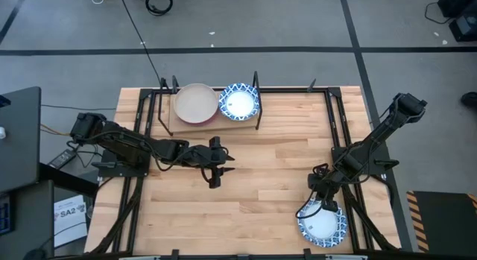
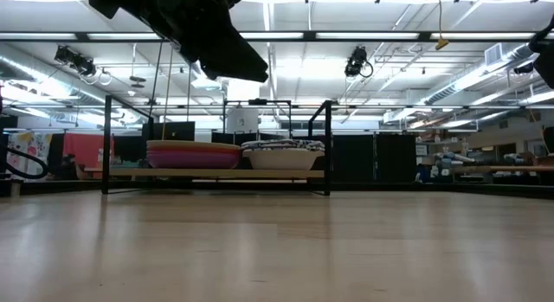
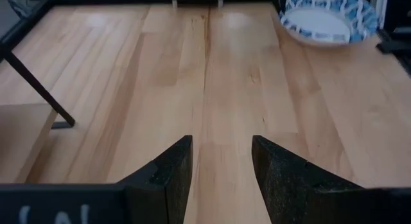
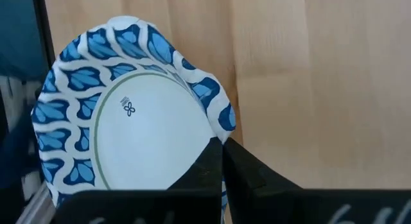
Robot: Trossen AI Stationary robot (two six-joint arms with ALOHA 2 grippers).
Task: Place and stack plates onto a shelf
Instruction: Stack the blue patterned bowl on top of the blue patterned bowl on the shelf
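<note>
Right gripper (image 1: 319, 209): it is low at about 5 o'clock on the bench (image 1: 276, 178). Its jaws are pinched tight on the rim of the blue plate (image 1: 324, 224).
Blue plate: it has a blue-and-white leaf rim and a white middle. It lies at the near right corner of the bench, with its rim by the black frame rail there. In the right wrist view the rim bends up a little where the jaws pinch it.
Left gripper (image 1: 215, 182): it hangs above the bench at about 8 o'clock, near the middle. Its jaws stand part open and hold nothing. Only bare wood shows between them in the left wrist view.
Shelf (image 1: 212, 124): it stands at the far edge of the bench, at about 11 o'clock. It is a light plank in a thin black frame with posts.
Beige plate (image 1: 196, 102): it sits on top of a pile on the left half of the shelf. A magenta edge peeks out under it.
Second blue plate (image 1: 239, 101): it sits on the right half of the shelf, just beside the beige plate.
</note>
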